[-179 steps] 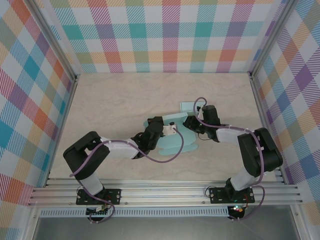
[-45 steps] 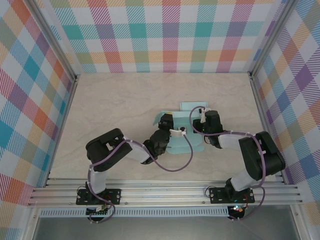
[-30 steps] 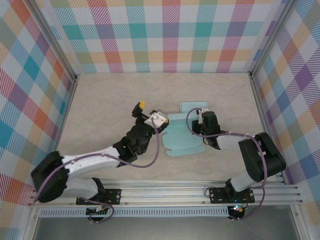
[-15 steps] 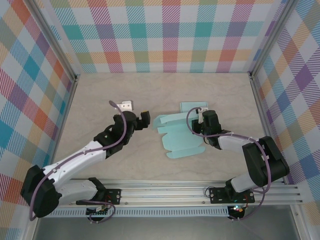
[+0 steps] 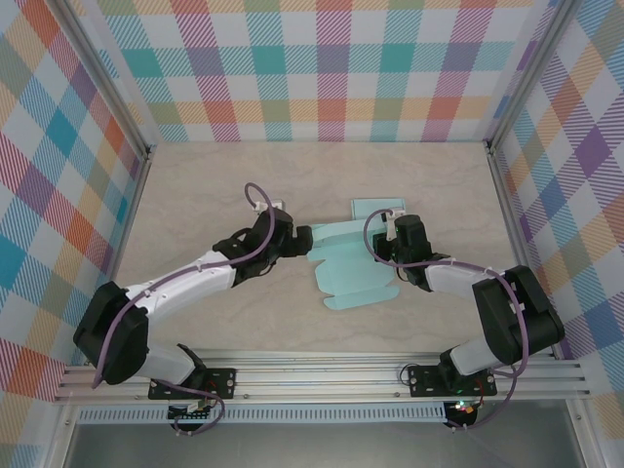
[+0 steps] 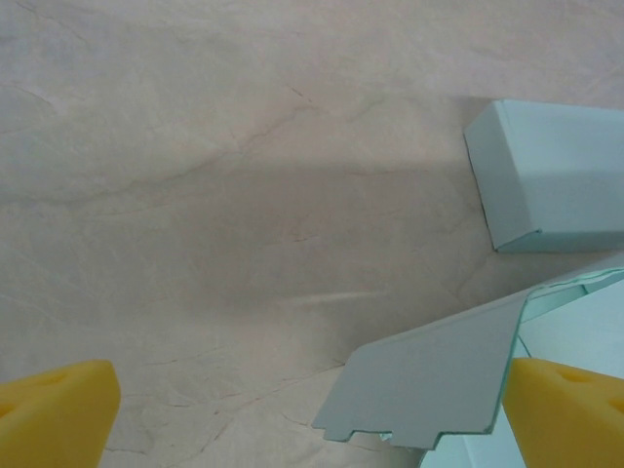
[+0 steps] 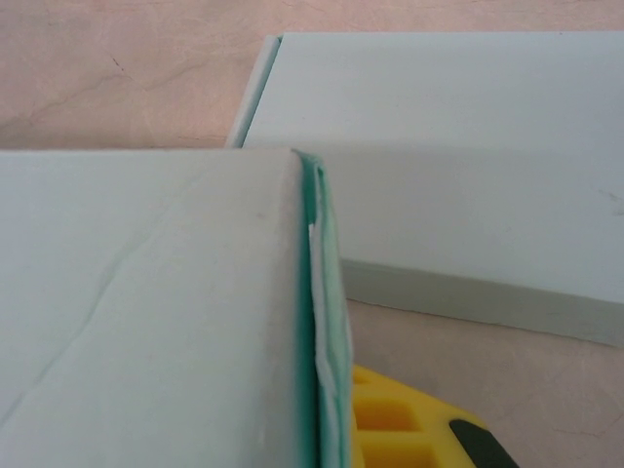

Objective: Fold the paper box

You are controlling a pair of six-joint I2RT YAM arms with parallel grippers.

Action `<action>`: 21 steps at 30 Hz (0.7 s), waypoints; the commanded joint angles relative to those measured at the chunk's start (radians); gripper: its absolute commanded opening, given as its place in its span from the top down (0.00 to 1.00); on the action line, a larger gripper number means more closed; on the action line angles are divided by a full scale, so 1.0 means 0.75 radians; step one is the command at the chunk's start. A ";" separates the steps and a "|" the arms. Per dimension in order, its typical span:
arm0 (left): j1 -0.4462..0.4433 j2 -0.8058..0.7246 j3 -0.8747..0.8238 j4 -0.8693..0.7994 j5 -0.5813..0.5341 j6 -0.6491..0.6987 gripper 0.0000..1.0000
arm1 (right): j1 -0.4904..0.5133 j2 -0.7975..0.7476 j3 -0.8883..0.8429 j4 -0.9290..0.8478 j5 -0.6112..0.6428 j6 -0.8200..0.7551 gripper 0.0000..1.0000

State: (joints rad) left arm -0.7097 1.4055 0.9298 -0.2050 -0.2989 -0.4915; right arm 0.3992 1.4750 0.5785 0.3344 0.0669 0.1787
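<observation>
Since half a second earlier, the left gripper [image 5: 300, 237] has been carried rightward across the bench [image 5: 214, 185] and is now placed at the left edge of the paper box [image 5: 353, 265]. The left arm is stretched from its base at the near left toward the middle of the bench.

The left fingers [image 6: 57, 411] are spread wide. In the left wrist view, one yellow pad is seen at each lower corner with only partly bare bench between them. A pale raised flap [image 6: 429, 385] of the paper box is seen just beside the right-hand pad. Whether the pad touches the flap cannot be told.

The paper box is laid mostly flat, slightly right of the bench centre, between the two grippers. Its left portion is lifted and creased in the top external view.

The right gripper [image 5: 382, 244] is positioned at the right edge of the paper box. Its fingers are pressed together on a doubled-over edge of the paper box [image 7: 146, 292]. One yellow finger [image 7: 405, 421] is seen below that edge in the right wrist view.

A teal slab [image 5: 378, 207] is laid flat on the bench just beyond the far edge of the paper box. It is also seen in the left wrist view [image 6: 561, 171] and the right wrist view [image 7: 458, 136]. Whether it is joined to the paper box cannot be told.
</observation>
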 commanded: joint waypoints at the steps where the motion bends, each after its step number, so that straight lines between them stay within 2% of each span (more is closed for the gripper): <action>1: 0.010 0.032 0.042 -0.001 0.034 -0.024 0.00 | 0.006 -0.035 0.033 0.014 -0.029 0.025 1.00; 14: 0.001 0.165 0.046 0.208 0.050 -0.062 0.01 | 0.033 -0.054 0.041 -0.003 -0.015 0.052 1.00; 21: -0.007 0.243 0.083 0.274 0.022 -0.091 0.05 | 0.078 -0.066 0.052 -0.033 0.032 0.060 1.00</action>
State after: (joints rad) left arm -0.7109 1.5684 0.9604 -0.0643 -0.2707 -0.5346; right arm 0.4393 1.4570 0.5804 0.3199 0.0826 0.2058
